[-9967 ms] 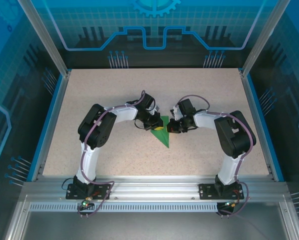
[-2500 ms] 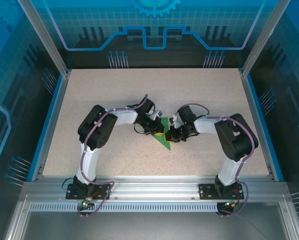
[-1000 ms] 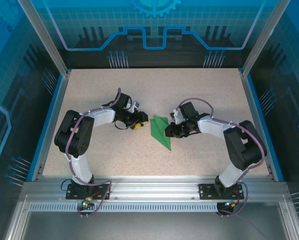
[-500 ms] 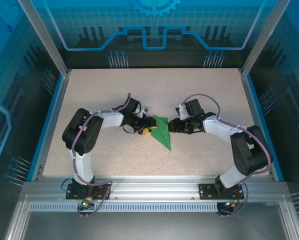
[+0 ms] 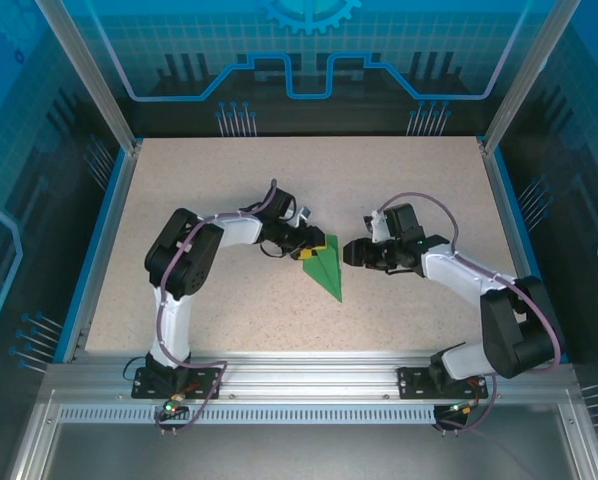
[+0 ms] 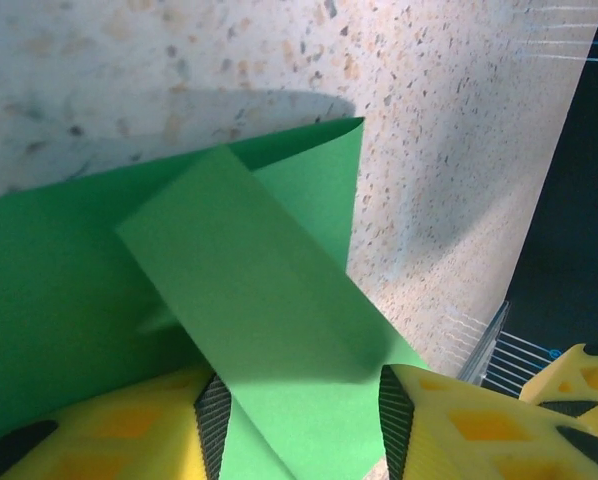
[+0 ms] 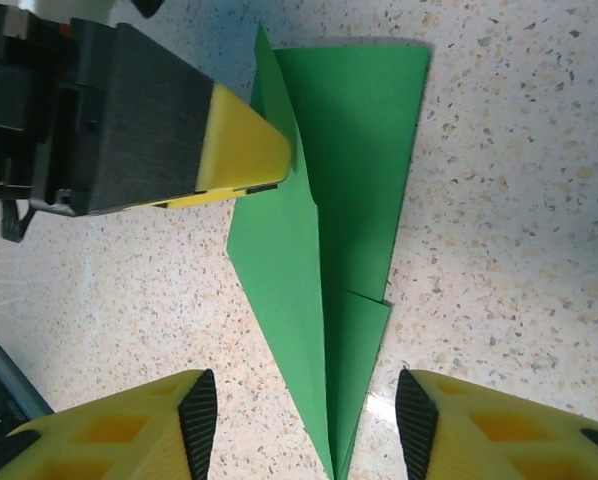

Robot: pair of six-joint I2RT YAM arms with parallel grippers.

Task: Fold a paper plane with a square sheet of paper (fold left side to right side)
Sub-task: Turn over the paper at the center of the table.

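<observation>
**Left gripper.** The left gripper (image 5: pixel 312 248) has its yellow foam-padded fingers (image 6: pixel 129 430) spread apart. The narrow pointed dart of matte bright green folded paper (image 5: pixel 325 270) lies on the speckled beige tabletop (image 5: pixel 229 190), directly at this gripper's fingertips. In the left wrist view, a raised flap of the green paper runs through the gap between the two fingers. Neither pad visibly presses on it. The rest of the dart spreads out ahead of the fingertips.

**Right gripper.** The right gripper (image 5: pixel 349 253) is also spread and holds nothing. In the right wrist view, the dart lies ahead of its fingers (image 7: pixel 499 430), with the sharp point showing in the gap between them and the blunt end farthest away. The left gripper's yellow tip meets the dart's opposite long edge. In the top view, the right gripper sits just beside the dart, apart from it.
</observation>
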